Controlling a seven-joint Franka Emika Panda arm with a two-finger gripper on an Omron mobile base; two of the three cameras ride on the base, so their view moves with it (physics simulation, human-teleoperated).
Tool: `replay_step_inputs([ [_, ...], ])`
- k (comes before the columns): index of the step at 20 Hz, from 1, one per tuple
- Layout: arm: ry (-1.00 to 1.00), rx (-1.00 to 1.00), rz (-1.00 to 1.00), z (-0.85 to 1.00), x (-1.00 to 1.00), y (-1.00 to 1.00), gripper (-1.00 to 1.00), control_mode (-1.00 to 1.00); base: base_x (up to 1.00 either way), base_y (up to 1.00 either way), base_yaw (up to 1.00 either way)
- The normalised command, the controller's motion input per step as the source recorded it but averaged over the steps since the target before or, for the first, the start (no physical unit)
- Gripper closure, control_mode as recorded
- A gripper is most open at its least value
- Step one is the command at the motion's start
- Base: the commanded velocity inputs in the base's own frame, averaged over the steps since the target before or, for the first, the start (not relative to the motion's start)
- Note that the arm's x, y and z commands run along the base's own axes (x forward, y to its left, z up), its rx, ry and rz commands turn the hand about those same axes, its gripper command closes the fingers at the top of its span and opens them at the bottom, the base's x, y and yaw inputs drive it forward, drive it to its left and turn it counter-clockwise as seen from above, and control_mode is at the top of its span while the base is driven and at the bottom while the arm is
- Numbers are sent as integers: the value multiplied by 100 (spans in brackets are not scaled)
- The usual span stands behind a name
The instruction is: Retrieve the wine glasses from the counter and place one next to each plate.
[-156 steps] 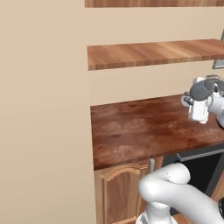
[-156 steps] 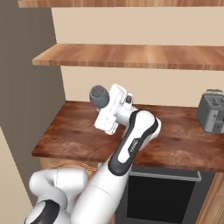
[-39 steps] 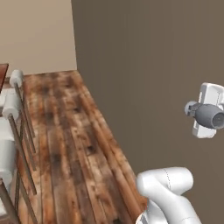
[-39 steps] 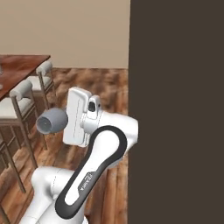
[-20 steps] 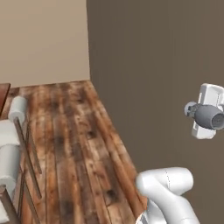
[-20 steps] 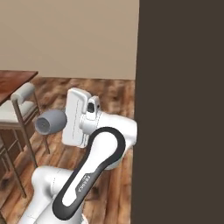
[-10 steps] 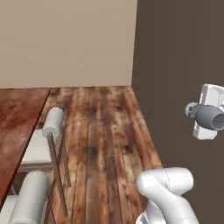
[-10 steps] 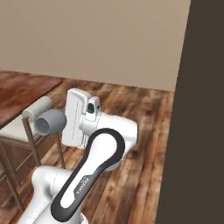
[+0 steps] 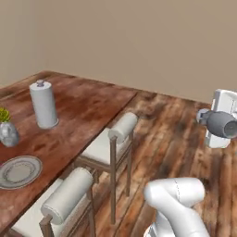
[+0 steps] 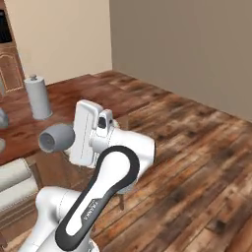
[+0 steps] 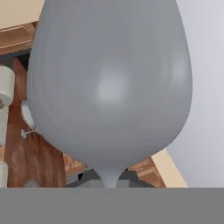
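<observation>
My gripper (image 10: 73, 141) is shut on the stem of a grey-blue wine glass (image 10: 55, 139), held level in the air with its bowl pointing away from the hand. In the left base view the wine glass (image 9: 223, 124) hangs at the right edge, well to the right of the table. Seen from the hand, the wine glass bowl (image 11: 109, 83) looms close, its stem running down between the fingertips. One grey-white plate (image 9: 19, 170) lies on the wooden table (image 9: 85, 113) near its front left end.
A grey vase with a plant (image 9: 8, 132) and a paper towel roll (image 9: 43, 104) stand on the table behind the plate. Two chairs with rolled backs (image 9: 115, 138) (image 9: 67, 196) line the table's near side. Open wooden floor (image 10: 197, 157) stretches to the right.
The whole scene has swung as the base turned: the dark wall slid away and the table with plate, vase and roll came into view. The glass stays held in the same pose.
</observation>
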Motion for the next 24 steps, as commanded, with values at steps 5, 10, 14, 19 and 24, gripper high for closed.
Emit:
replay_step_inputs([
  [5, 0, 0, 0, 0, 0, 0, 100, 100, 13, 8, 99],
  [10, 0, 0, 0, 0, 0, 0, 100, 100, 62, 7, 83],
  [14, 0, 0, 0, 0, 0, 0, 100, 100, 95, 13, 36],
  [19, 0, 0, 0, 0, 0, 0, 100, 100, 65, 0, 3],
  [24, 0, 0, 0, 0, 0, 0, 100, 100, 66, 5, 0],
])
